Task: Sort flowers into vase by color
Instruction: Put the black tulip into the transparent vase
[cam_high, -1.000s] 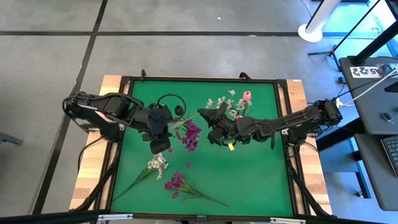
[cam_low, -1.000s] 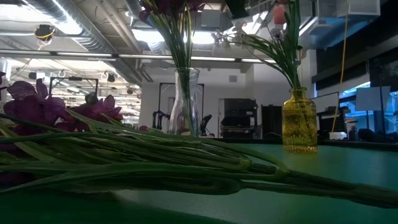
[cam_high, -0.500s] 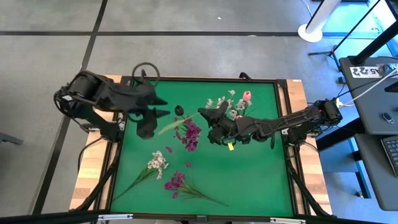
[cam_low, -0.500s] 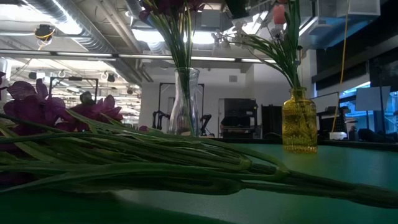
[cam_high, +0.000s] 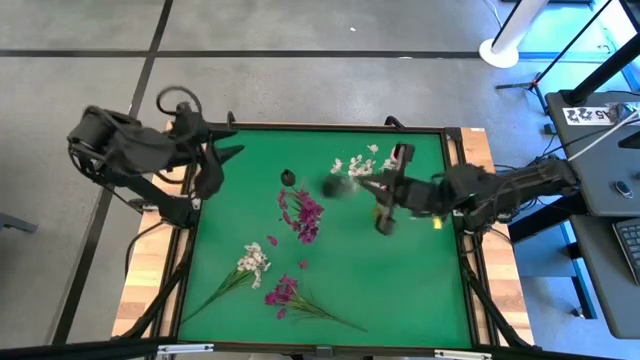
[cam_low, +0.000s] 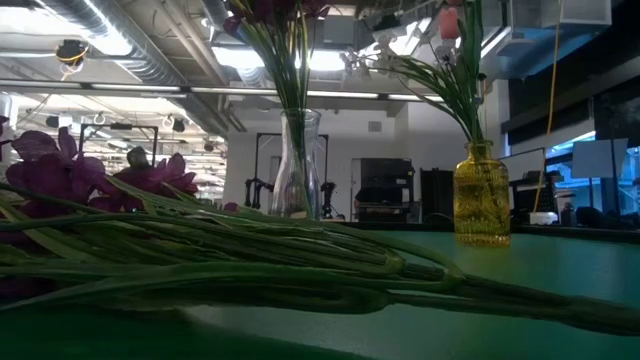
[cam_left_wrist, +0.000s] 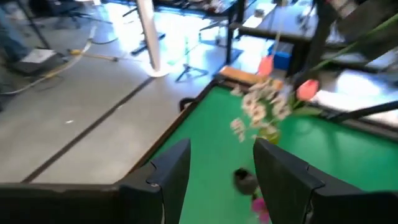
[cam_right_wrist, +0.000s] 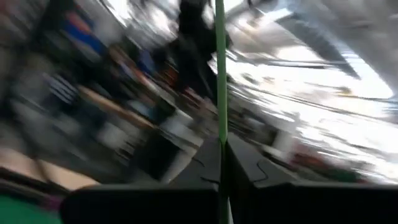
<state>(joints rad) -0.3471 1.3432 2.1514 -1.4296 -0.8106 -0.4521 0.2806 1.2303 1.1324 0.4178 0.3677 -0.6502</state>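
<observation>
My right gripper (cam_high: 372, 188) hangs over the table's middle right, shut on a thin green stem (cam_right_wrist: 220, 74); its flower head is blurred. My left gripper (cam_left_wrist: 217, 180) stands open and holds nothing, high over the table's far left corner (cam_high: 215, 165). A clear vase (cam_low: 297, 165) holds magenta-purple flowers (cam_high: 305, 215), with a dark bud (cam_high: 288, 177) beside them. A yellow vase (cam_low: 481, 195) holds white blossoms (cam_high: 358, 163) and a pink tulip (cam_left_wrist: 307, 90). A white spray (cam_high: 252, 265) and a magenta spray (cam_high: 283, 292) lie flat on the green mat. My right gripper pinches the green stem (cam_right_wrist: 221, 134) between its two fingers. The stem runs straight out past the fingertips, lifted clear of the table. Which part of the stem's length is held, I cannot tell.
The green mat (cam_high: 420, 290) has free room at its near right. A raised dark frame (cam_high: 320, 127) edges the table. In the low view the loose sprays' stems (cam_low: 250, 265) lie across the foreground.
My left gripper has drawn away from the stem over the table's middle, rising and pulling back toward the far left corner. My right gripper has risen, rolled and gone toward the table's right edge, taking the stem with it.
</observation>
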